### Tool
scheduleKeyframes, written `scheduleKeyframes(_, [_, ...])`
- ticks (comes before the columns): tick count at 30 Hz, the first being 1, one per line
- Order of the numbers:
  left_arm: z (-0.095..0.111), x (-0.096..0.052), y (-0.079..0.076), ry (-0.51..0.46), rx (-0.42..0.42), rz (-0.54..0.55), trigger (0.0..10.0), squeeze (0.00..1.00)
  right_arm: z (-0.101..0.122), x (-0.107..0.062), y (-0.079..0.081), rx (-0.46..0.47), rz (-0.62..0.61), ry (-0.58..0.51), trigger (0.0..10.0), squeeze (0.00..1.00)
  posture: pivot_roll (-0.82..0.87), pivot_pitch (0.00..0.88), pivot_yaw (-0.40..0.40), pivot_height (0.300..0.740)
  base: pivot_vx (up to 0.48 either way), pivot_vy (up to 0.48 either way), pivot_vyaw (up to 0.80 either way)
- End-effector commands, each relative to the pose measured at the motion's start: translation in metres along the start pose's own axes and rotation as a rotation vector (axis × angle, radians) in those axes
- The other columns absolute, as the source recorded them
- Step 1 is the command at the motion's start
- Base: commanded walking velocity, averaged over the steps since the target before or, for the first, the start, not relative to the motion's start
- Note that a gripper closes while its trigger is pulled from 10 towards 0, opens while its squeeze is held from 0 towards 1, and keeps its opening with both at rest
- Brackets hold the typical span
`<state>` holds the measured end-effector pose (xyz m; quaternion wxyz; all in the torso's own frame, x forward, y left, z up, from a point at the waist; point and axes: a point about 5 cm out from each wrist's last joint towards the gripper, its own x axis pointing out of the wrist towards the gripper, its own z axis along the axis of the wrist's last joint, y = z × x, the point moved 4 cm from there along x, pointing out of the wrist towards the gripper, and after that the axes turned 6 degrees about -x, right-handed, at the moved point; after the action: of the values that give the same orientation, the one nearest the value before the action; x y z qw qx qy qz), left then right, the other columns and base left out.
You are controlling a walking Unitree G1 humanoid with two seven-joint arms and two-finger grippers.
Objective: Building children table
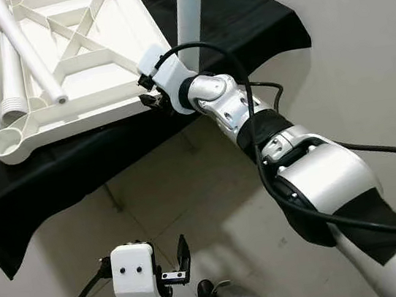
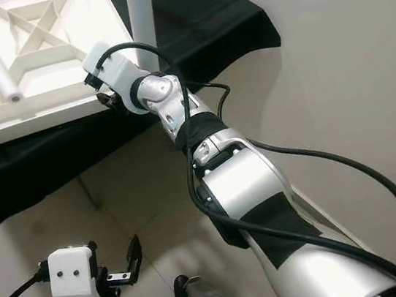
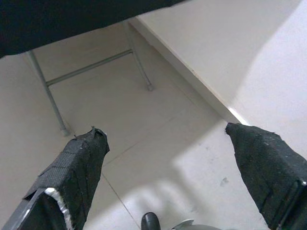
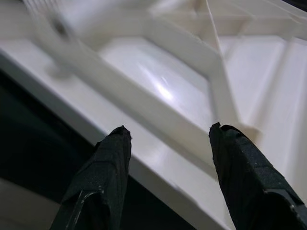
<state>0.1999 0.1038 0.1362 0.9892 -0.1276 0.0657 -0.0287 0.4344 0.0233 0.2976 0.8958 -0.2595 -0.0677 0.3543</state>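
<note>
The upturned white tabletop lay on the black-draped table, 2 loose legs resting in it. The right gripper, fingers wide and empty, straddled its near rim; closing there seemed next. The left gripper hung open, low.

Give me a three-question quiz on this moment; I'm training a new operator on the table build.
1. True or false: the right gripper is open at the white tabletop's edge.
2. Which leg stands upright in a corner socket: A, the one near the right gripper, or B, the leg lying across the ribs?
3. What covers the work table?

Key: 1 true; 2 A; 3 a black cloth.
</note>
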Motion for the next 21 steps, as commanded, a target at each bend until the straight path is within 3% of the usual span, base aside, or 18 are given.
scheduleKeyframes(1, [-0.01, -0.001, -0.038, 0.038, -0.106, -0.096, 10.0, 0.0, 0.005, -0.002, 0.0, 0.138, 0.022, -0.086, 10.0, 0.0, -0.03, 0.272, -0.147, 0.74, 0.0, 0.0, 0.0])
scheduleKeyframes(2, [-0.01, -0.001, -0.038, 0.038, -0.106, -0.096, 10.0, 0.0, 0.005, -0.002, 0.0, 0.138, 0.022, -0.086, 10.0, 0.0, -0.03, 0.272, -0.147, 0.74, 0.0, 0.0, 0.0])
scheduleKeyframes(6, [-0.011, -0.001, -0.035, 0.039, -0.094, -0.092, 10.0, 0.0, 0.016, -0.013, -0.014, 0.327, 0.038, -0.267, 10.0, 0.0, -0.03, 0.264, -0.138, 0.74, 0.0, 0.0, 0.0])
scheduleKeyframes(10, [-0.011, -0.001, -0.033, 0.038, -0.09, -0.089, 10.0, 0.0, 0.015, -0.017, -0.02, 0.338, 0.012, -0.302, 10.0, 0.0, -0.03, 0.258, -0.135, 0.74, 0.0, 0.0, 0.0])
scheduleKeyframes(12, [-0.01, 0.001, -0.028, 0.027, -0.071, -0.08, 10.0, 0.0, 0.006, -0.028, -0.03, 0.372, -0.048, -0.349, 10.0, 0.0, -0.03, 0.243, -0.125, 0.74, 0.0, 0.0, 0.0])
scheduleKeyframes(14, [-0.009, 0.002, -0.025, 0.018, -0.053, -0.071, 10.0, 0.0, -0.005, -0.037, -0.031, 0.369, -0.077, -0.372, 10.0, 0.0, -0.03, 0.231, -0.115, 0.74, 0.0, 0.0, 0.0])
scheduleKeyframes(18, [-0.008, 0.005, -0.018, 0.002, -0.029, -0.049, 10.0, 0.0, -0.023, -0.05, -0.025, 0.362, -0.108, -0.381, 10.0, 0.0, -0.02, 0.216, -0.107, 0.74, 0.0, 0.0, 0.0])
scheduleKeyframes(21, [-0.007, 0.011, -0.009, -0.02, 0.018, -0.024, 10.0, 0.0, -0.051, -0.07, -0.004, 0.315, -0.142, -0.355, 10.0, 0.0, -0.02, 0.183, -0.093, 0.74, 0.0, 0.0, 0.8])
